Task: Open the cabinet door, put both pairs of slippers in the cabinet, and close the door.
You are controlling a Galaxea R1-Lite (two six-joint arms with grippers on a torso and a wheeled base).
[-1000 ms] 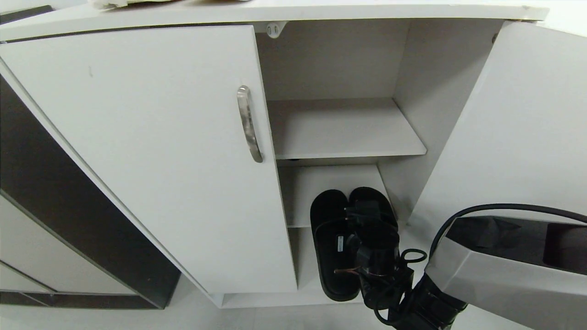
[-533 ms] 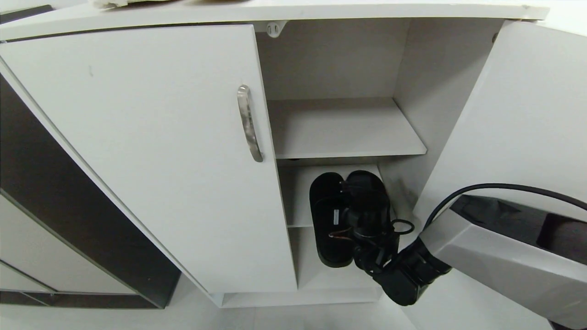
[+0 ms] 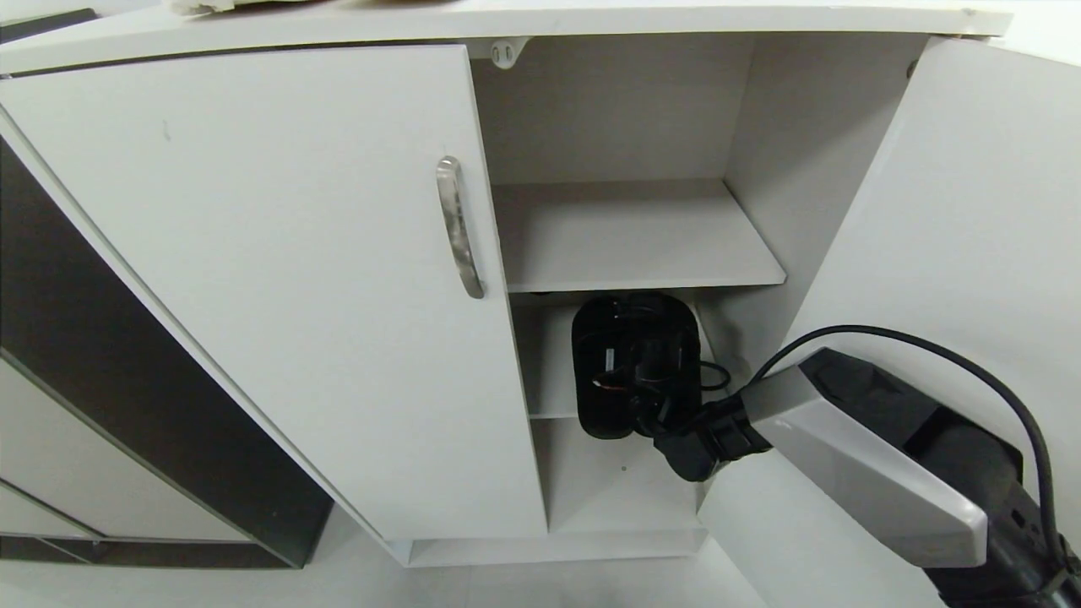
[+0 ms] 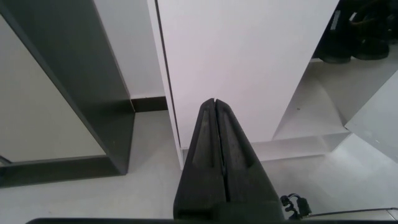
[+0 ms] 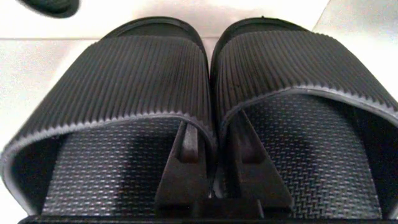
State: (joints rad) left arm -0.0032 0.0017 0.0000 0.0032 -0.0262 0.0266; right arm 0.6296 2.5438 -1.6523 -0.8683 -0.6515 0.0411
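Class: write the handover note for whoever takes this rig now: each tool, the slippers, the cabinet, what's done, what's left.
Right tool: shut on the black slippers, a finger under each strap, pair held over the middle shelf.
Left tool: shut, empty, low before the closed left door.
Done: right door open.
Left: release this pair, store the other pair unless the dark shape beyond is it (cannot tell), close the door.

my right arm [image 3: 853,464] slants up from the lower right of the frame toward the centre, and my right gripper [image 3: 646,397] is clamped on the slippers [image 5: 143,81]. my left gripper [image 4: 214,106] has its fingers pressed flat together.
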